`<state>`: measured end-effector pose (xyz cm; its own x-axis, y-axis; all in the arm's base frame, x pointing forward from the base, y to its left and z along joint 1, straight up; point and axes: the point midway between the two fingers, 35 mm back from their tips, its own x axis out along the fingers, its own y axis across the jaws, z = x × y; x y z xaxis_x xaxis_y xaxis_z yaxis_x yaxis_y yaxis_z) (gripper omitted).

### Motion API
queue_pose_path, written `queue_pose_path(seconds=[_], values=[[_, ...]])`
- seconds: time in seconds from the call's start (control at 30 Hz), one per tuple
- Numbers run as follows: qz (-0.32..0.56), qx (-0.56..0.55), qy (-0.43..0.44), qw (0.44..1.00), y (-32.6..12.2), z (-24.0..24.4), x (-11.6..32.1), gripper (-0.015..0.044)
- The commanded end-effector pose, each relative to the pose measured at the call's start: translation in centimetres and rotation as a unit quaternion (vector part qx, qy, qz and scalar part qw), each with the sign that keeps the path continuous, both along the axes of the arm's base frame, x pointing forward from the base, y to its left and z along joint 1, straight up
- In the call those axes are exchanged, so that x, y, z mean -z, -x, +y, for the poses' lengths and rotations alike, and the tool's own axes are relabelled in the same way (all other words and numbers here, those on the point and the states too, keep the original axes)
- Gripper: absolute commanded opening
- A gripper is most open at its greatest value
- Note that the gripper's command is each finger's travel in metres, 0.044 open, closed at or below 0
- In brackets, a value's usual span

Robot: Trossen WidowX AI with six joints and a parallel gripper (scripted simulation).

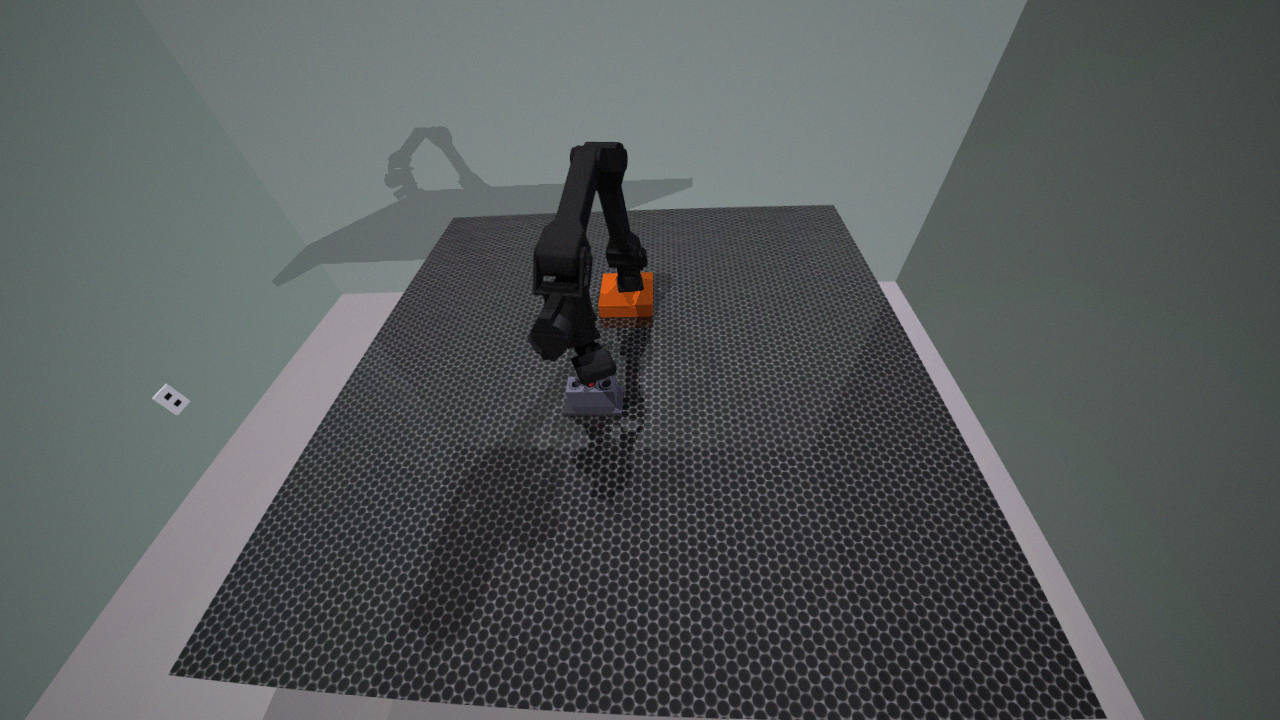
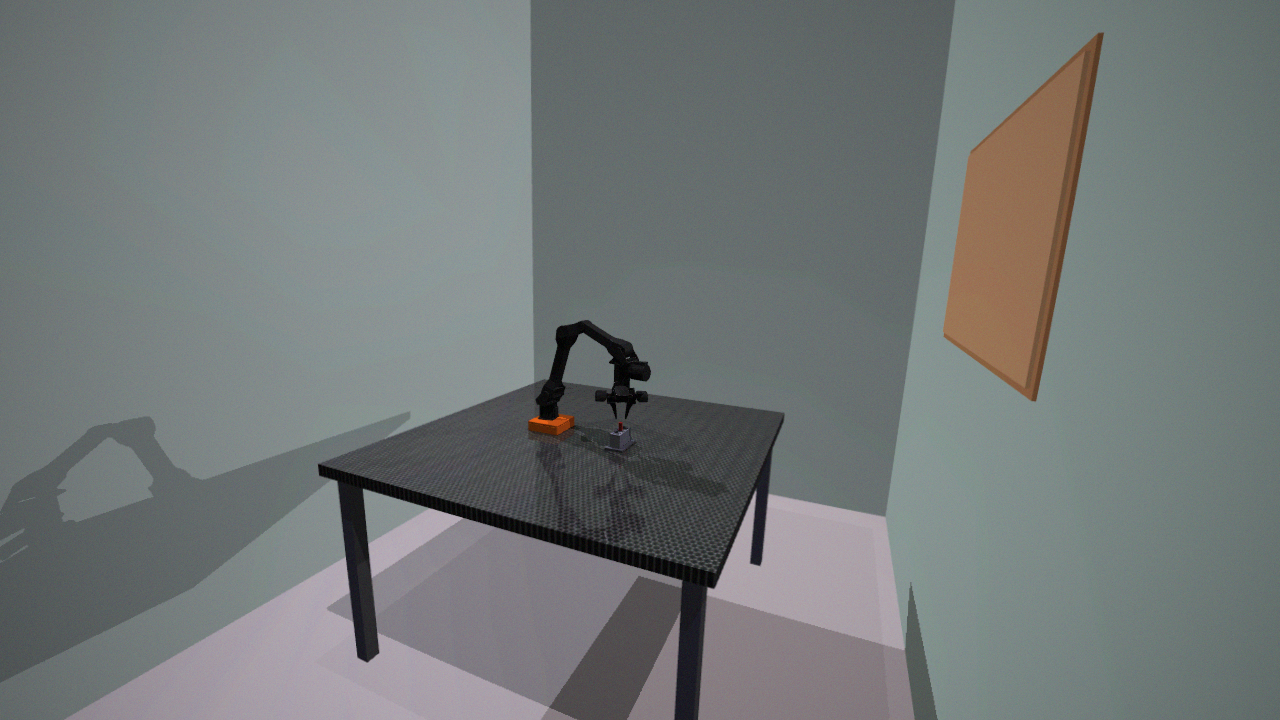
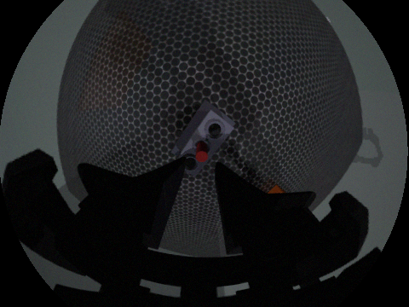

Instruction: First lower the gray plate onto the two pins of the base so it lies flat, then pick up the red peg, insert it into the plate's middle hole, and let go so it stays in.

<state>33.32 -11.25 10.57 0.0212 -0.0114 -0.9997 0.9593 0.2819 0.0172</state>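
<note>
The gray plate lies flat on the gray base; the two are similar in colour and hard to tell apart. Dark round holes show at both ends. The red peg stands at the middle hole, with its upper part sticking out above the top; how deep it sits cannot be told. My gripper is open just above, with a fingertip on each side of the peg and a gap around it. In the top view the wrist hides the fingertips.
The arm's orange mounting block stands on the table behind the gray base. The black honeycomb-patterned table top carries both. Its edges show in the top and exterior views.
</note>
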Motion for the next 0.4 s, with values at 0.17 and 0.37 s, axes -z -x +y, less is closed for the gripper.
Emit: queue_pose_path(seconds=[0.17,0.37], values=[[-0.001,-0.001,0.000,1.000,0.03,0.00,-0.62,0.0150],[-0.001,-0.001,0.000,1.000,0.05,0.00,-0.96,0.0150]])
